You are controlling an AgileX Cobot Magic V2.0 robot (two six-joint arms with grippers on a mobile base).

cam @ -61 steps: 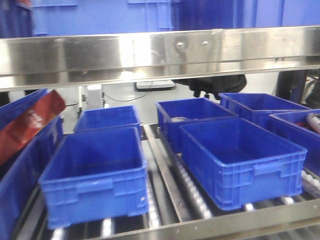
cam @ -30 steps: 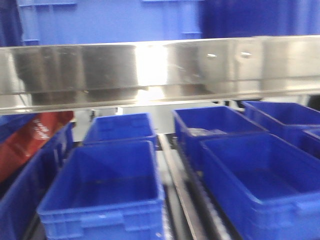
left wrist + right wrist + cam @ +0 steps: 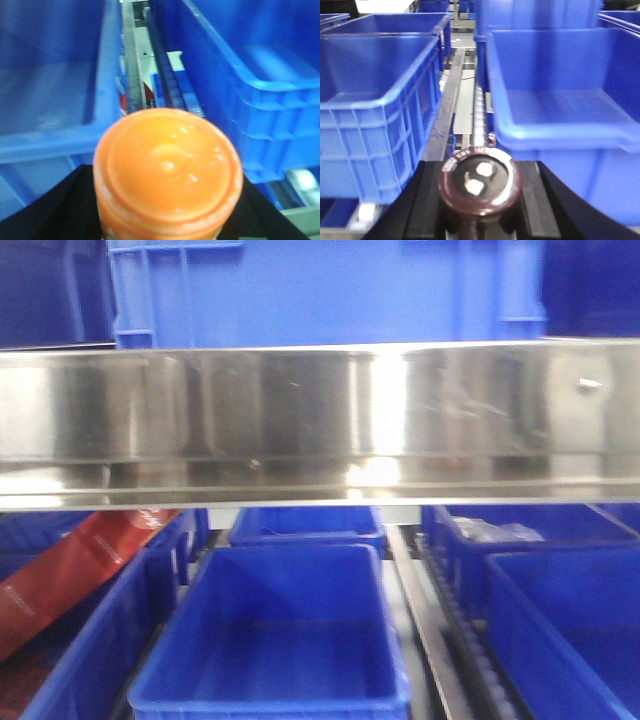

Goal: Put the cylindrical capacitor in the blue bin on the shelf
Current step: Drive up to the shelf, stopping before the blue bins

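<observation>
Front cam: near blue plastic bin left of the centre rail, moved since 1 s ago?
No. The near blue plastic bin stays left of the steel centre rail; the whole view shifted: camera motion.

One cylindrical capacitor, one orange-lidded jar, one red packet, over five blue bins.

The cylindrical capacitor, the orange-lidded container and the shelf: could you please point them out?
cylindrical capacitor (image 3: 479, 186): right wrist view, its top face.
orange-lidded container (image 3: 167, 160): left wrist view, middle of its lid.
shelf (image 3: 300, 420): front-facing view, its broad steel beam.
</observation>
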